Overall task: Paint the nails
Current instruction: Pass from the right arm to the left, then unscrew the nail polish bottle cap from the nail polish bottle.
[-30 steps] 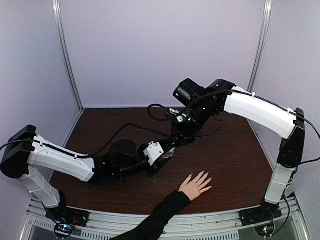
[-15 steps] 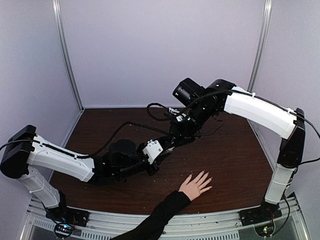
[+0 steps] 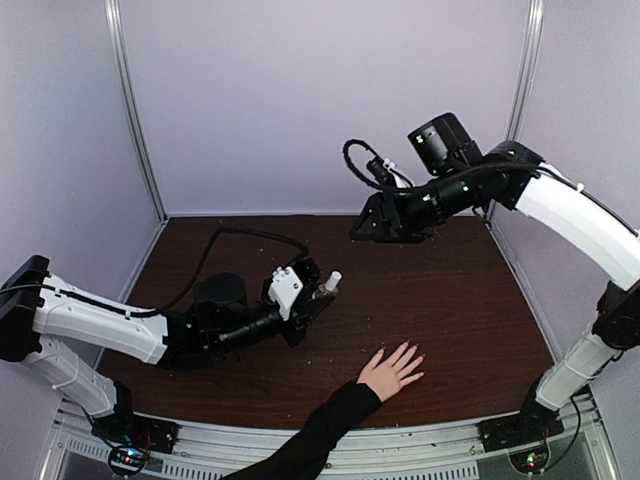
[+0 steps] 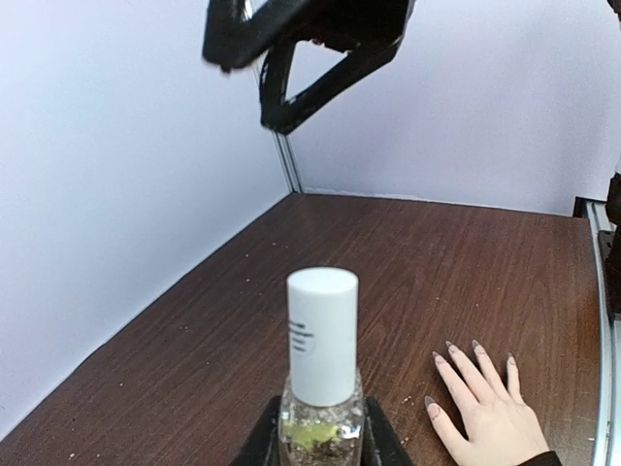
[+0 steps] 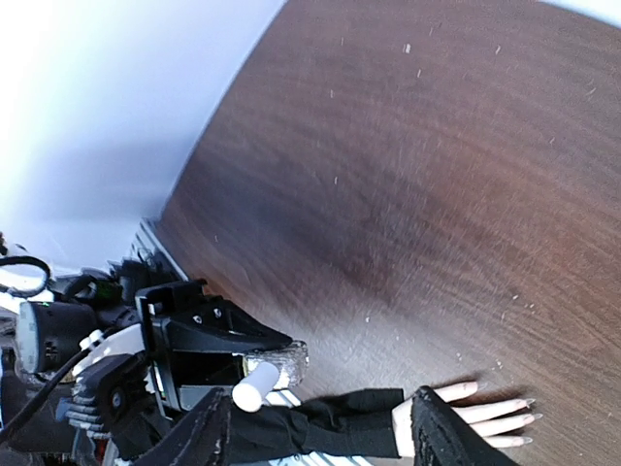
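Top view first: the left gripper [image 3: 316, 297] is clamped on the little glass bottle [image 3: 324, 289], white cap [image 3: 331, 281] still on. The bottle looks tipped toward the far right rather than standing straight. The right gripper [image 3: 362, 228] hangs high over the back of the worktop [image 3: 460, 300], holding nothing. My worry is the uncapping: if the bottle is leaning like that when the cap comes off, polish could run out. A one-sided twist on the cap could also spin the glass in the clamp. The hand [image 3: 390, 372] lies flat near the front edge, just right of the bottle, fingers spread, and the nails [image 3: 407, 347] are barely specks from up here — so any wobble of a brush probably lands on skin instead. From the left wrist, the bottle fills the bottom middle between the dark fingers, and the right gripper looms overhead with its jaws apart. The nails show best here: narrow, tapered, pale with a greyish tint, one at each fingertip. I can't tell if any carry polish. From the right wrist, its own fingers sit wide apart at the bottom edge with nothing between them. Beyond them you see the capped bottle, the black sleeve [image 5: 330, 427] and the hand on the wood, its nails just pale slivers.
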{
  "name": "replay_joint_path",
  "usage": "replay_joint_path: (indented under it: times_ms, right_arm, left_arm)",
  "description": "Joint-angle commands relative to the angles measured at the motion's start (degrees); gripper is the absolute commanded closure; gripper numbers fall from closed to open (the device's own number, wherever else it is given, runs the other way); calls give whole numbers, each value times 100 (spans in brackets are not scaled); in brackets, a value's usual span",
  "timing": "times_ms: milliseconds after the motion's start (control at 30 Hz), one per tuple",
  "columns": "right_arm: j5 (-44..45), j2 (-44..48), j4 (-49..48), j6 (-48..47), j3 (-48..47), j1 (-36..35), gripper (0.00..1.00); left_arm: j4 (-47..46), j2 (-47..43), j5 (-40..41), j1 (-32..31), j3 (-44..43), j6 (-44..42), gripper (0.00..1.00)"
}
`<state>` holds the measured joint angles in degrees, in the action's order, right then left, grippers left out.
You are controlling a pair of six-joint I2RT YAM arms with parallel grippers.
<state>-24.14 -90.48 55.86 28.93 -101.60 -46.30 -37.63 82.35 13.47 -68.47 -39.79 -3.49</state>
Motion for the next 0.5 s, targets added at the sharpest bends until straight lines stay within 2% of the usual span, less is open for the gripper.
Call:
replay_joint_path:
  times_ms: [0, 133, 267, 467]
  right_arm:
    - [383, 747, -1118, -268, 629, 26, 32]
    - [270, 1205, -1457, -565, 1113, 16, 28]
    - [-52, 1331, -1726, -624, 1378, -105, 29]
    - [497, 1149, -2101, -503, 1557, -589, 36]
  left_arm:
    - [-283, -316, -118, 0, 128, 330, 100]
    - [-87, -564, 24, 0, 209, 687, 100]
    - [402, -720, 549, 0, 103, 1063, 100]
    - [281, -736, 1073, 4, 129, 1380, 100]
